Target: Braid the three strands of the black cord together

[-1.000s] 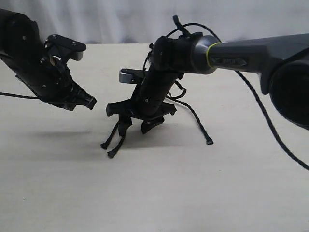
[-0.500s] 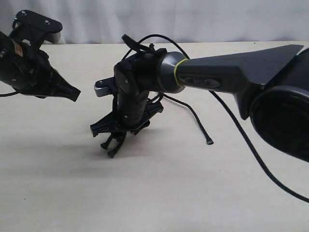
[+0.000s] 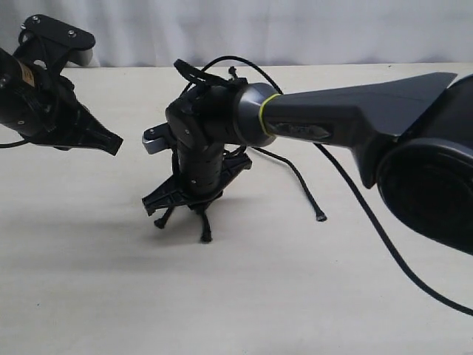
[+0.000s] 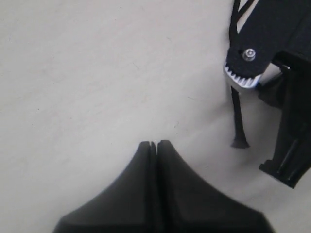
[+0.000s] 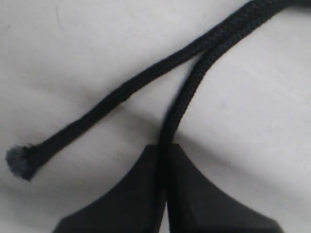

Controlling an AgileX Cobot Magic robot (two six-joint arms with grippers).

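My right gripper (image 3: 198,205) points down at the tabletop, shut on one black strand (image 5: 187,97) that runs between its fingers. That strand's knobby tip (image 3: 205,238) hangs just under the gripper. A second strand (image 5: 121,94) lies loose beside it, ending in a frayed tip (image 3: 159,223). The third strand (image 3: 299,181) trails right across the table to its tip (image 3: 320,217). The right arm hides the cord's knotted head. My left gripper (image 3: 114,142) hovers shut and empty to the left, apart from the strands; its wrist view shows one strand tip (image 4: 239,142).
A glossy black arm cable (image 3: 369,214) loops from the right arm over the beige table (image 3: 244,296) and off to the lower right. A white curtain (image 3: 295,29) closes off the back. The right arm's bulky housing (image 3: 429,170) fills the right side.
The right gripper turned almost in place with its strand; since half a second ago the two strand tips under it have spread apart. The left arm drew back up and left, then stayed still.
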